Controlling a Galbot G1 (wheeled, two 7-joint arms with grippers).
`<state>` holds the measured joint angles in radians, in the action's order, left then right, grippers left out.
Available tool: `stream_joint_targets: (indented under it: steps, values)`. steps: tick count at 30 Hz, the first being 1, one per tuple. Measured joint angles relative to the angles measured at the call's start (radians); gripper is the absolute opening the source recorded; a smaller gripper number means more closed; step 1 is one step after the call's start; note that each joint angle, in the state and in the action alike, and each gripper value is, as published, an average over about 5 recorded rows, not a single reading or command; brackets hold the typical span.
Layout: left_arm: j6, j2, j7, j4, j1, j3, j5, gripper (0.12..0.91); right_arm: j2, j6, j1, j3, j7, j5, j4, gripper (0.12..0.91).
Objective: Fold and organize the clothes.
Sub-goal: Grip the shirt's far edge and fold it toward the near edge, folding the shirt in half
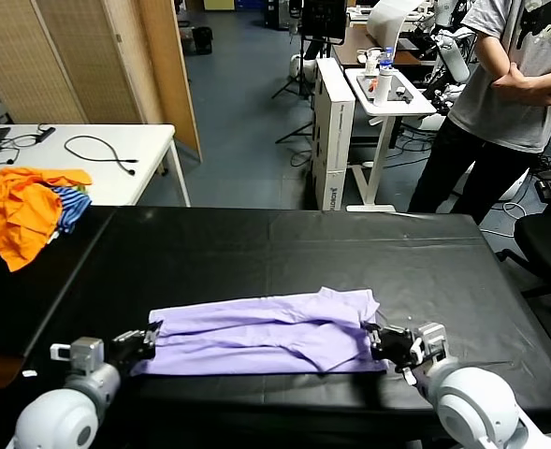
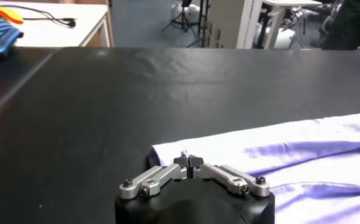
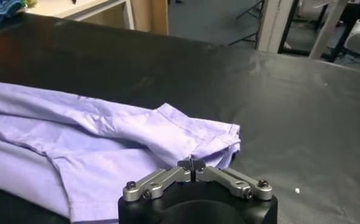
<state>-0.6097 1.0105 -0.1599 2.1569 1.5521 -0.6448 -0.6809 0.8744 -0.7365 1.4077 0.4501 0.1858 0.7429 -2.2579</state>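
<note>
Lavender T-shirt (image 1: 270, 332) folded lengthwise on black table (image 1: 284, 248); left gripper (image 1: 150, 340), right gripper (image 1: 376, 340) above opposite ends (jaws slightly open).

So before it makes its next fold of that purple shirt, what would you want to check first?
1. Left gripper pinched on the lavender T-shirt at its left end: not ok, slightly open above the cloth.
2. Right gripper pinched at the right end: not ok, slightly open above the cloth.
3. Shirt stretched flat between them: not ok, a sleeve lies bunched.
4. Bare black table beyond the shirt for folding: ok.
5. Orange garments apart from the shirt: ok.
6. Grip catches every layer: cannot tell.
</note>
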Motion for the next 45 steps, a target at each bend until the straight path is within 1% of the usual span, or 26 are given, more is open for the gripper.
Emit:
stream_joint_targets:
  steps: [1, 2, 4, 5, 6, 7, 9, 14, 20, 23, 26, 30, 41, 42, 44, 45]
  values:
    - [-0.002, 0.003, -0.002, 0.008, 0.004, -0.007, -0.005, 0.596, 0.004, 0.000, 0.003, 0.009, 0.002, 0.005, -0.006, 0.596]
    - [-0.003, 0.007, -0.004, 0.016, 0.009, -0.014, -0.009, 0.653, 0.009, 0.000, 0.004, 0.017, 0.003, 0.009, -0.009, 0.671]
    - [-0.005, 0.012, -0.004, 0.030, 0.014, -0.029, -0.012, 0.774, 0.019, 0.000, -0.002, 0.030, 0.005, 0.014, -0.005, 0.777]
    - [-0.005, 0.014, -0.004, 0.034, 0.013, -0.036, -0.013, 0.820, 0.026, 0.000, -0.009, 0.034, 0.005, 0.013, 0.000, 0.829]
    - [-0.005, 0.014, -0.004, 0.035, 0.010, -0.041, -0.015, 0.850, 0.033, 0.000, -0.017, 0.036, 0.004, 0.012, 0.008, 0.863]
    - [-0.004, 0.013, -0.004, 0.034, 0.005, -0.044, -0.017, 0.881, 0.040, 0.000, -0.027, 0.037, 0.003, 0.009, 0.018, 0.879]
    - [-0.002, 0.012, -0.004, 0.026, -0.014, -0.047, -0.026, 0.899, 0.058, 0.000, -0.050, 0.035, -0.001, -0.002, 0.046, 0.901]
    - [0.006, 0.023, -0.004, -0.028, -0.088, -0.038, -0.055, 0.907, 0.105, 0.010, -0.111, 0.022, -0.006, -0.024, 0.135, 0.907]
    - [0.013, 0.036, -0.003, -0.109, -0.161, -0.015, -0.070, 0.907, 0.146, 0.035, -0.170, 0.001, 0.004, -0.025, 0.225, 0.907]
    - [0.010, 0.041, -0.002, -0.145, -0.182, -0.004, -0.067, 0.907, 0.164, 0.040, -0.196, -0.011, 0.009, -0.026, 0.260, 0.907]
    - [-0.002, 0.045, -0.003, -0.169, -0.189, 0.005, -0.062, 0.907, 0.176, 0.042, -0.218, -0.022, 0.010, -0.028, 0.287, 0.907]
    - [-0.015, 0.050, -0.003, -0.178, -0.179, 0.010, -0.059, 0.907, 0.186, 0.046, -0.240, -0.035, 0.009, -0.036, 0.318, 0.907]
    - [-0.026, 0.051, -0.001, -0.165, -0.150, 0.008, -0.055, 0.907, 0.223, 0.054, -0.279, -0.050, 0.005, -0.051, 0.394, 0.899]
    - [-0.026, 0.051, -0.001, -0.165, -0.149, 0.007, -0.054, 0.907, 0.225, 0.055, -0.280, -0.052, 0.005, -0.053, 0.397, 0.882]
    - [-0.028, 0.052, -0.001, -0.165, -0.147, 0.007, -0.052, 0.899, 0.228, 0.055, -0.279, -0.054, 0.003, -0.055, 0.401, 0.813]
    - [-0.030, 0.052, 0.000, -0.165, -0.147, 0.007, -0.050, 0.891, 0.228, 0.055, -0.279, -0.055, 0.002, -0.056, 0.401, 0.765]
